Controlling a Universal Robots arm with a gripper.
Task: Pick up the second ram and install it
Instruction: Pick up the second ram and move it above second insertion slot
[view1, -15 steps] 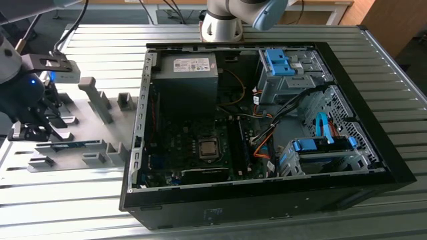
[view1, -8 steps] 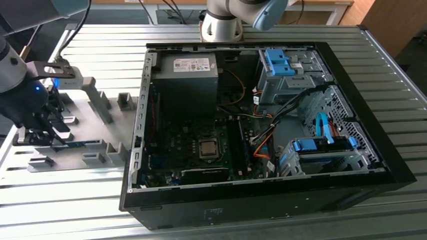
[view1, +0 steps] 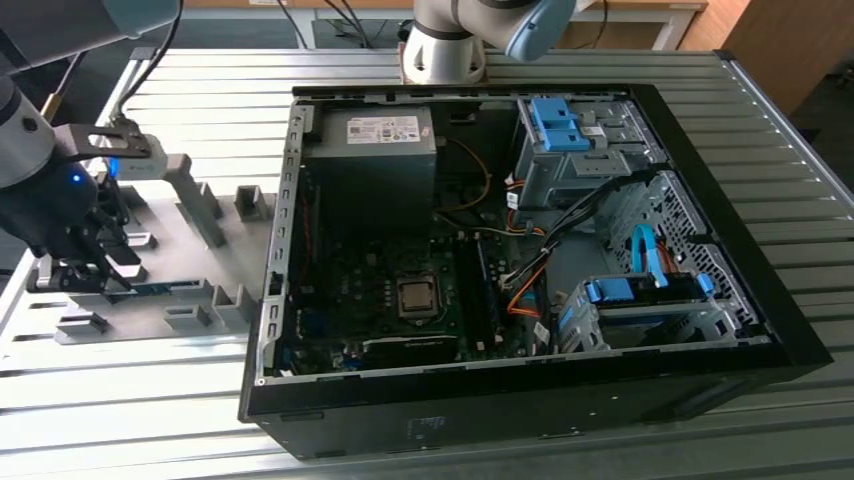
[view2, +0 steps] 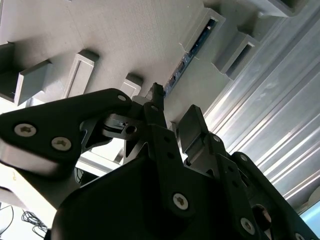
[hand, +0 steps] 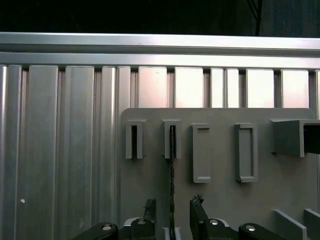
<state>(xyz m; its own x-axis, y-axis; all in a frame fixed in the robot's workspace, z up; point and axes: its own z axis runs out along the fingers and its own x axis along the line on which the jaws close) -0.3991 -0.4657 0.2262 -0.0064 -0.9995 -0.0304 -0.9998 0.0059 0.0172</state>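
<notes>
Ribbed metal counter (view1: 134, 420), open computer case (view1: 798, 340) noted. In the exterior view, the ram (view1: 167, 289) is stood on edge in the grey holder tray (view1: 200, 303), at the exterior view's left. In both wrist views it is straddled by the fingers (hand: 198, 210), set apart. It is judged light, stiff and fragile, best pinched on its flat faces.

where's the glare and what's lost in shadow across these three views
Exterior view: daylight glares off the table slats, the inside of the computer case is dim. Second wrist view: the gripper is a dark mass, the ram shaded beyond it, slats washed out. First wrist view: black band above, bright slats, evenly lit holder plate.
</notes>
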